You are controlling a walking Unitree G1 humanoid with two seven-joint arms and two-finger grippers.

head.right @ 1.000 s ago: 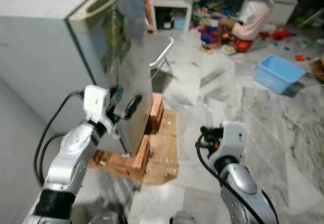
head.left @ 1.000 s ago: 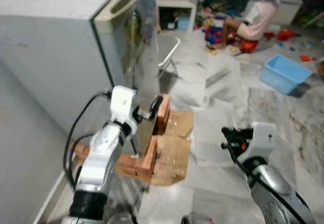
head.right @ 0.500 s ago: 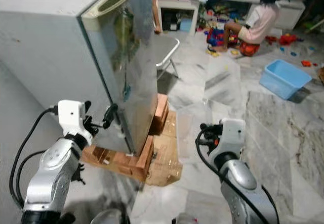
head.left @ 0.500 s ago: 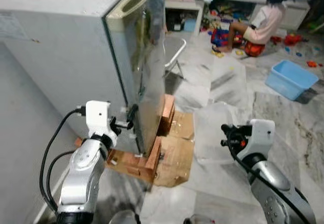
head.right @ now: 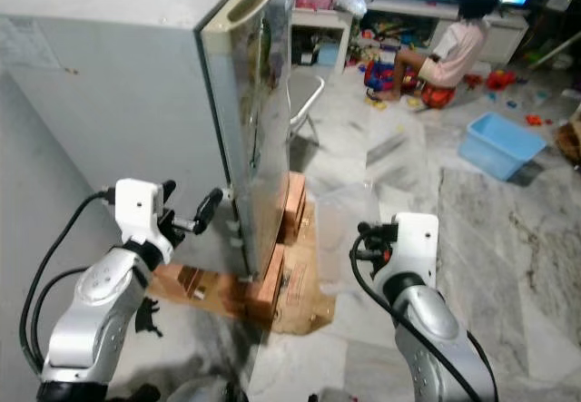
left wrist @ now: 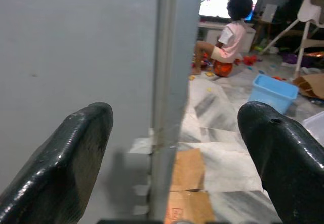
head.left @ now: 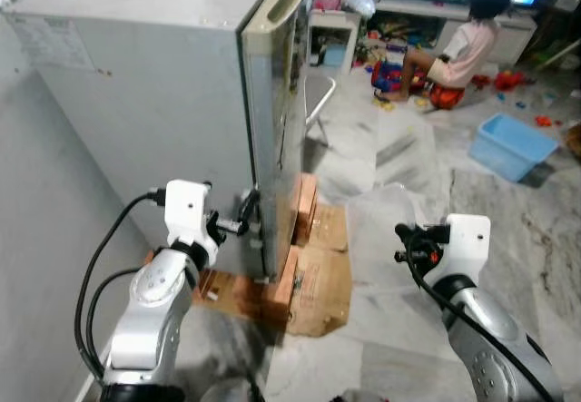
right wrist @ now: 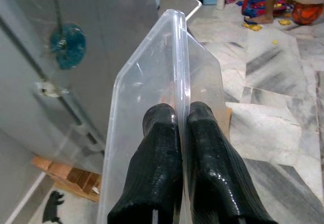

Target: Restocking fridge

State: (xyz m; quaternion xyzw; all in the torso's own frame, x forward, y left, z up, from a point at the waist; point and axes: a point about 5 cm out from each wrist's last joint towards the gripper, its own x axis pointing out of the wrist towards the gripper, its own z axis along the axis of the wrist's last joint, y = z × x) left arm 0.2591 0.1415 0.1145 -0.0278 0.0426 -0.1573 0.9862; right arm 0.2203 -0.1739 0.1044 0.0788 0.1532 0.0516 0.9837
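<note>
- The right gripper (right wrist: 181,133) is pinching the thin rim of a clear plastic container (right wrist: 152,92), its glossy black fingers (right wrist: 159,148) pressed together on the edge, holding it out in front of the robot over the marble floor (head.left: 508,211).
- The container is showing as a faint, see-through box (head.left: 381,230), smooth-walled with rounded corners, just to the right of the fridge (head.left: 182,102).
- The left gripper (head.left: 243,216) is reaching toward the fridge's lower front corner, its two rounded, shiny black fingers (left wrist: 66,153) spread wide on either side of the door's edge, gripping nothing.
- The fridge is a tall grey metal box with a reflective door (head.right: 263,130) and is standing on wooden blocks (head.left: 286,270) and flattened cardboard (head.left: 322,279).
- Compared with a second ago, the left gripper is sitting closer to the cabinet's corner rather than out in front of the door face, and the whole view is swinging so the fridge's side now faces us more.
- A person (head.left: 454,44) is sitting on the floor among toys, with a blue plastic tub (head.left: 513,143) nearby.
</note>
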